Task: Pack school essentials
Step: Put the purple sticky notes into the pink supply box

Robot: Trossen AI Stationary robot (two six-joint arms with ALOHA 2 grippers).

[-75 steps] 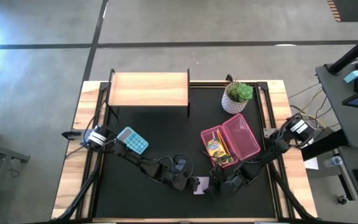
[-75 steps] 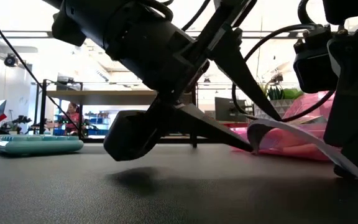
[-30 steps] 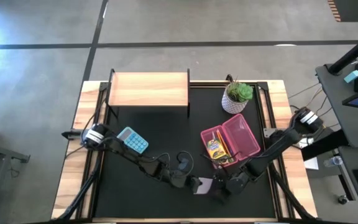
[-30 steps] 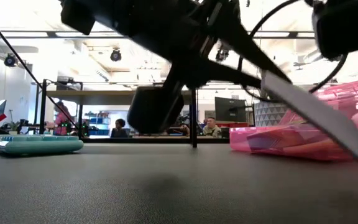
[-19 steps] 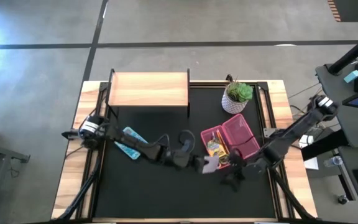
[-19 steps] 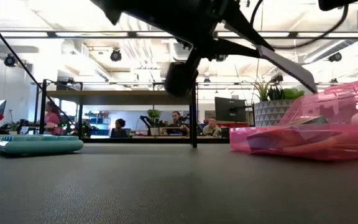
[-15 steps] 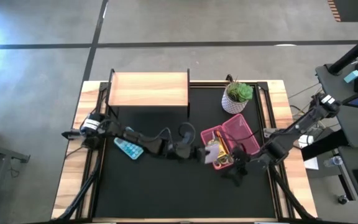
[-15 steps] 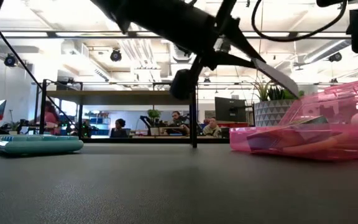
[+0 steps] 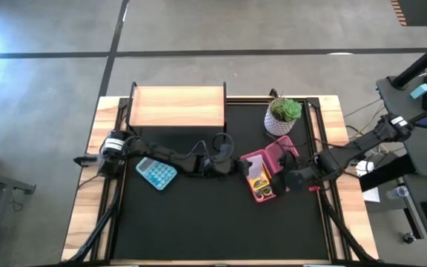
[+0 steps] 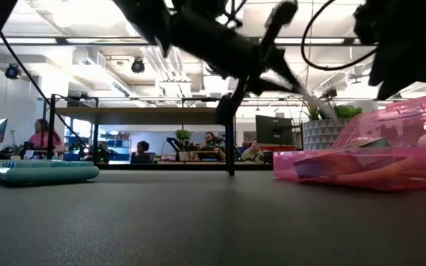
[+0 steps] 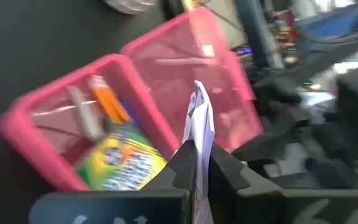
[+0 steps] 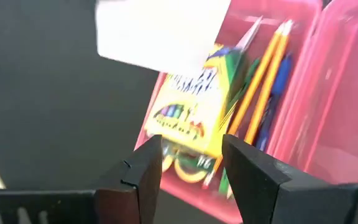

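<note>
left gripper [image 11: 199, 167] pinches thin pale note pad [image 11: 199, 134] above translucent pink case [image 11: 166, 81].

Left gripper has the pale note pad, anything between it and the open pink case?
Nothing visible. The left gripper holds the pale lilac square note pad edge-on just above the open pink translucent plastic case. The yellow crayon box and pencils already lie inside. The right gripper hovers open nearby, beside the path.

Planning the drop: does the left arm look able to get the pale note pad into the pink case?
Probably yes: the left tool holds the pale lilac note pad over the open pink translucent plastic case; nothing blocks.
</note>
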